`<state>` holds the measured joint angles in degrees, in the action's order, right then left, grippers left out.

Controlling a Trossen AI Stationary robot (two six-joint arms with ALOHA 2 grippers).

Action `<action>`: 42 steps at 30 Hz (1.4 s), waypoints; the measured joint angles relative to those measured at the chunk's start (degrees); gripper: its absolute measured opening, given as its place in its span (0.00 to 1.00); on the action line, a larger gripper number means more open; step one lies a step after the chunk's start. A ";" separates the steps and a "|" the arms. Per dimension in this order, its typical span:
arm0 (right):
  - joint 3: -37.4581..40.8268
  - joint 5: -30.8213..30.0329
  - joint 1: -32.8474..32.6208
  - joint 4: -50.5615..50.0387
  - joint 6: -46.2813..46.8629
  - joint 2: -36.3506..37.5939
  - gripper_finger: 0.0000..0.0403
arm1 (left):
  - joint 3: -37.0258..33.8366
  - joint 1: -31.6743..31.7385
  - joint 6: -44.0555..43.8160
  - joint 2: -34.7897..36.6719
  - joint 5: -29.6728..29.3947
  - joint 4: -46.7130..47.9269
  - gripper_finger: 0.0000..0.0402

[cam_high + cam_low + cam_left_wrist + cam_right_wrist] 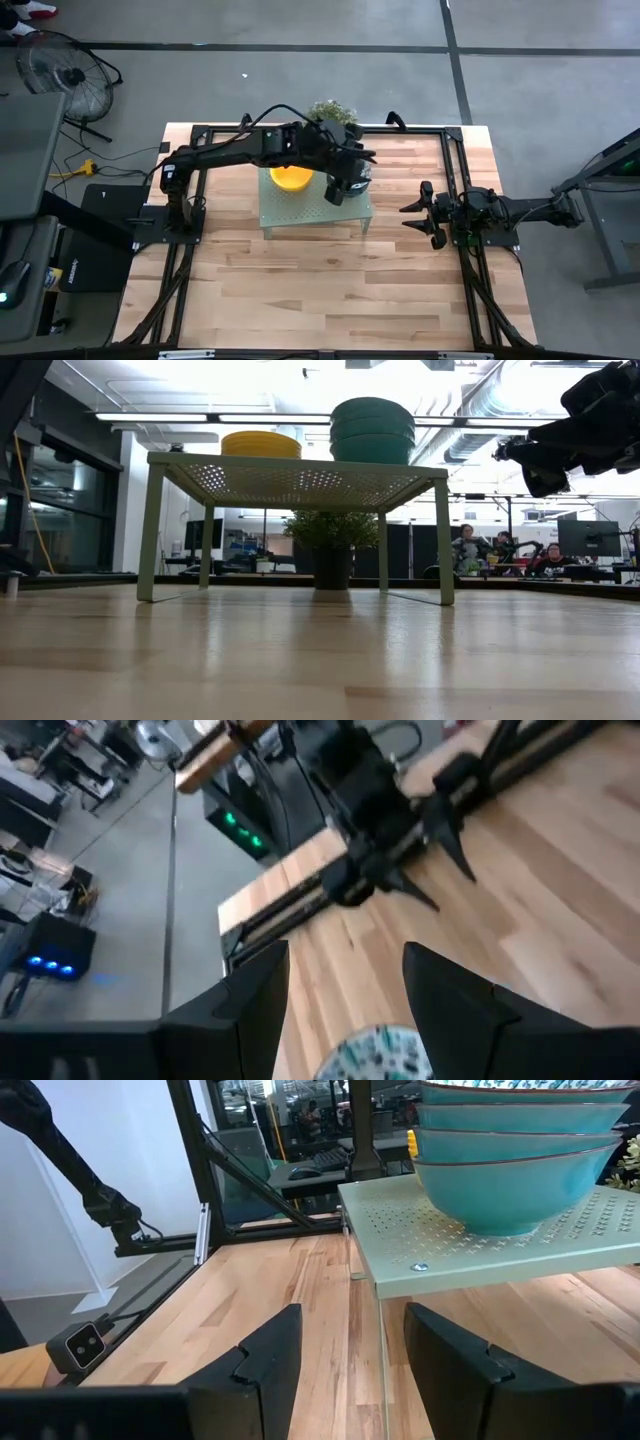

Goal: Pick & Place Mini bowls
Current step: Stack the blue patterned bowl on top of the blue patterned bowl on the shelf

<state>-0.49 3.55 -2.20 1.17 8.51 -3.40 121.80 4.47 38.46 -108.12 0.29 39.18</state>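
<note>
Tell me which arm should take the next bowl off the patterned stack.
Left. The left gripper hangs open right over the patterned stack on the perforated stand. The right gripper waits open, off to the stand's side.

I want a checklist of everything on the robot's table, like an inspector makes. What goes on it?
Surface: light wooden table carrying a pale green perforated stand.
Job's things: yellow bowls stacked on the stand; beside them a stack of teal-sided, patterned bowls.
Clutter: small potted plant behind the stand.
Grippers: left gripper open, above the patterned stack; right gripper open, waiting at the table's right side, facing the stand.
Cables: yellow and black cables on the floor left of the table.
Surroundings: fan on the floor; people seated in the room behind.
</note>
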 joint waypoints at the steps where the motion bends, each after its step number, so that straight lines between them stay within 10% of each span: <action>1: 0.00 0.00 0.00 0.00 0.00 0.00 0.41 | -0.05 0.00 -0.66 0.00 0.24 -0.79 0.47; 10: 0.00 0.02 0.00 0.00 0.02 0.00 0.41 | -14.72 0.02 -14.19 -0.04 4.65 -30.28 0.47; 22: 0.00 0.08 0.01 -0.02 0.57 -2.87 0.41 | -29.29 -1.15 -23.33 5.00 -12.53 -49.81 0.47; 42: 0.00 0.00 0.00 0.24 1.99 -4.04 0.41 | -56.60 -0.37 -24.92 21.38 -20.22 -55.54 0.47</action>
<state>-0.49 3.55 -2.19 1.41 10.50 -7.44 65.20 4.10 13.55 -86.73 -19.94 -16.36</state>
